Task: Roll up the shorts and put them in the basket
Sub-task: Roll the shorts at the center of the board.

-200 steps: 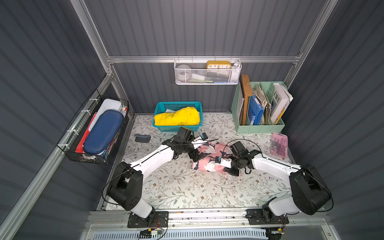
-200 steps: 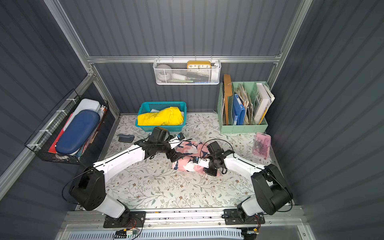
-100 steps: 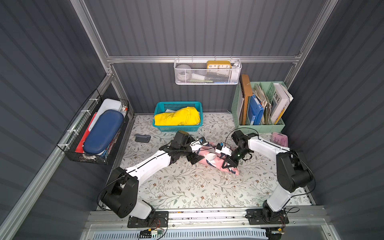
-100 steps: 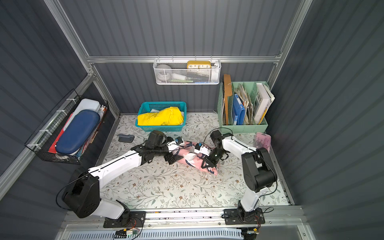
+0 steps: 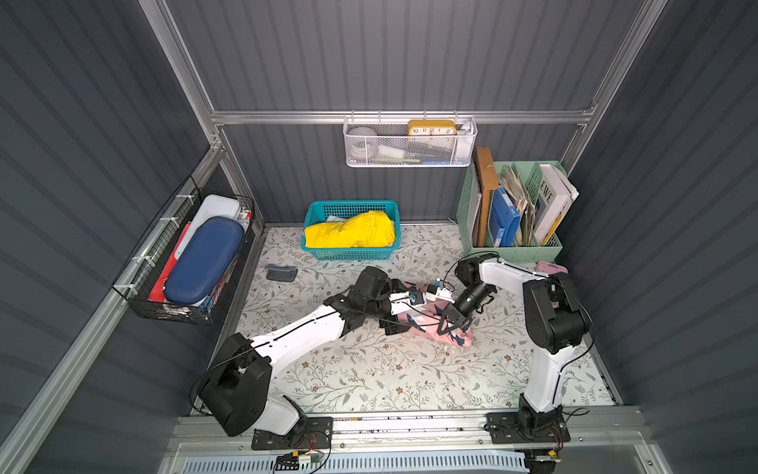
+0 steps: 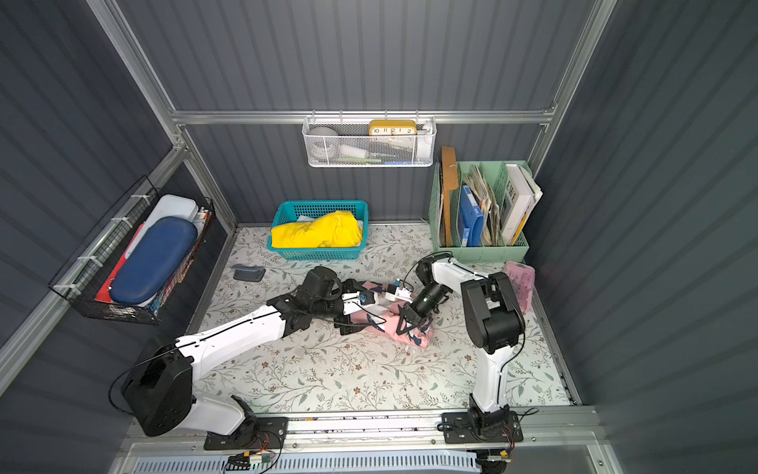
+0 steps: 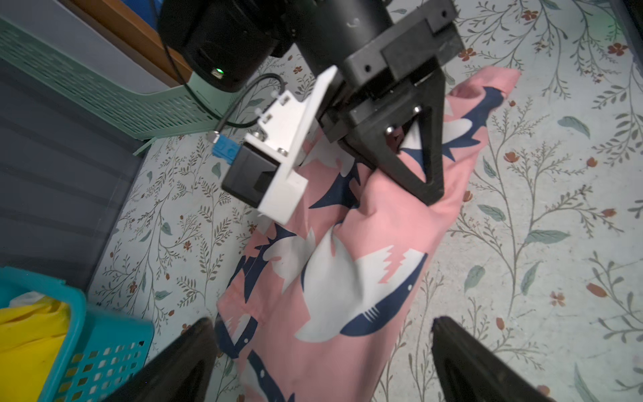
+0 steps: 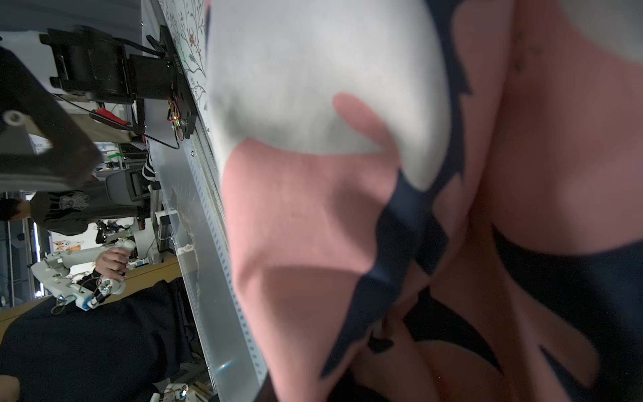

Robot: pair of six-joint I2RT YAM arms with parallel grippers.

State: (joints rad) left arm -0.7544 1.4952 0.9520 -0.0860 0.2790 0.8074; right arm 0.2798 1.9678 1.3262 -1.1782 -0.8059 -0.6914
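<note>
While my right hand (image 7: 429, 193) is clenched on a bunched fold of the shorts (image 7: 351, 278) on the bench (image 7: 556, 243), my left hand (image 7: 320, 344) is wide open, straddling their other end.

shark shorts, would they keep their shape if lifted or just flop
Probably floppy: the shark shorts crease and bunch where the right tool pinches them. Likely light, being thin cloth. A push would probably just wrinkle them.
</note>
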